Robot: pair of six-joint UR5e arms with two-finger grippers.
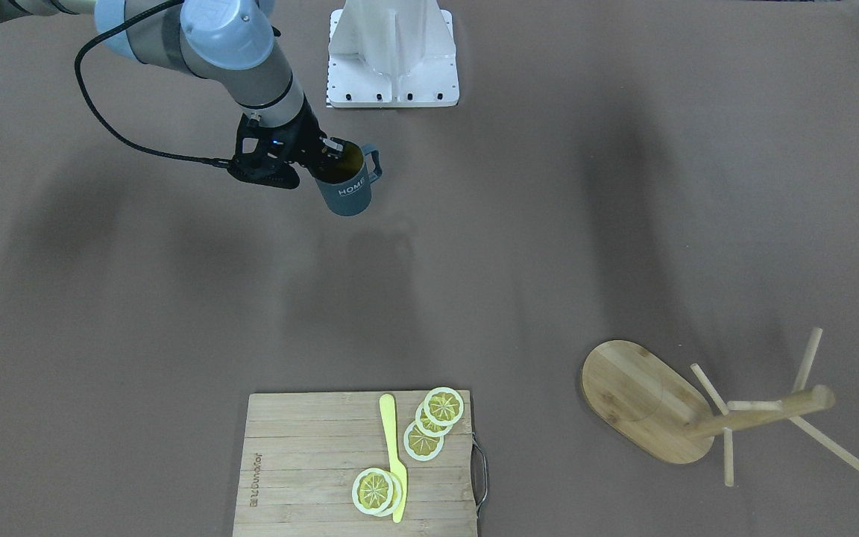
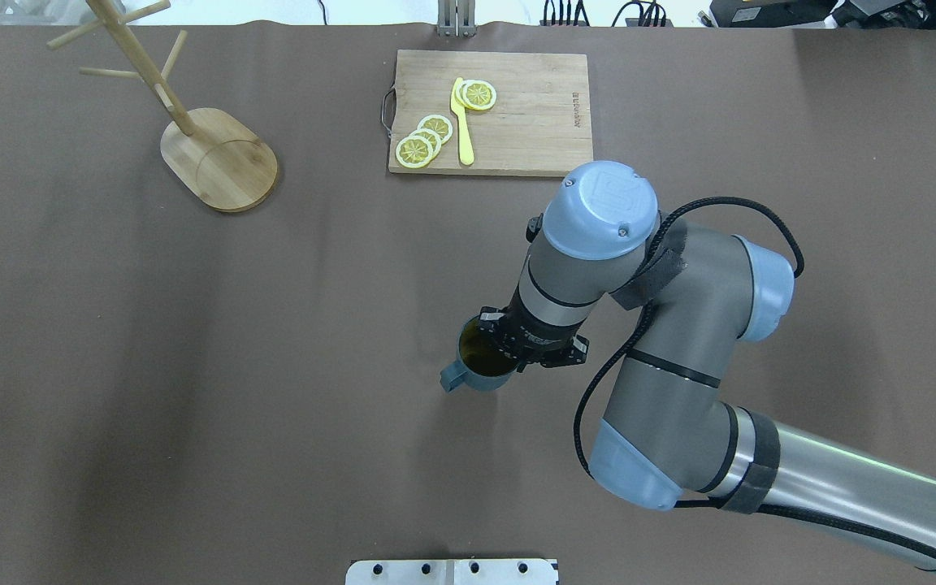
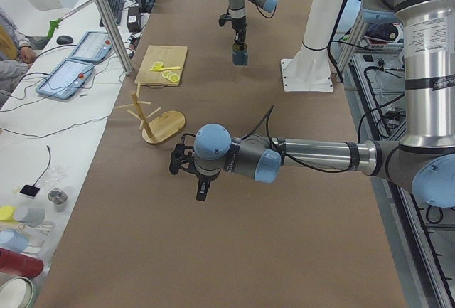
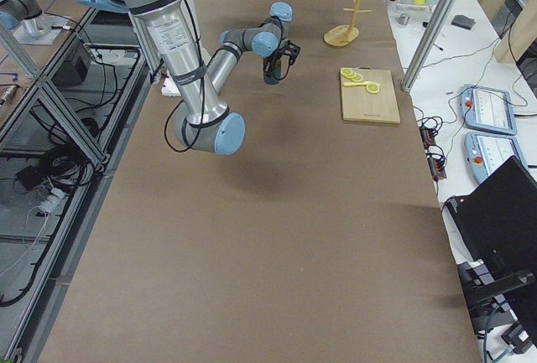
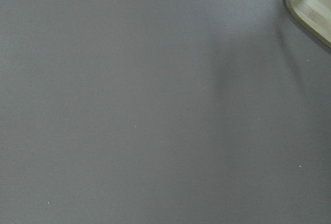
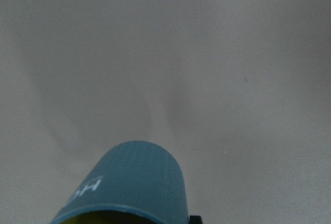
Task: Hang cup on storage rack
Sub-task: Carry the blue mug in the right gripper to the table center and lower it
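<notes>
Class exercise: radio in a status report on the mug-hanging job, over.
Right gripper shut on rim of dark teal ribbed mug, held aloft. Left gripper unreadable, near light bamboo mug tree. Nothing between mug and tree.

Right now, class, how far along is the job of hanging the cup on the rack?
Done: the right gripper has the cup by its rim, seemingly lifted off the table. In hand: it hangs mid-table. Still to do: the rack stands far off with bare pegs; the cup must travel there and hook on a peg.
</notes>
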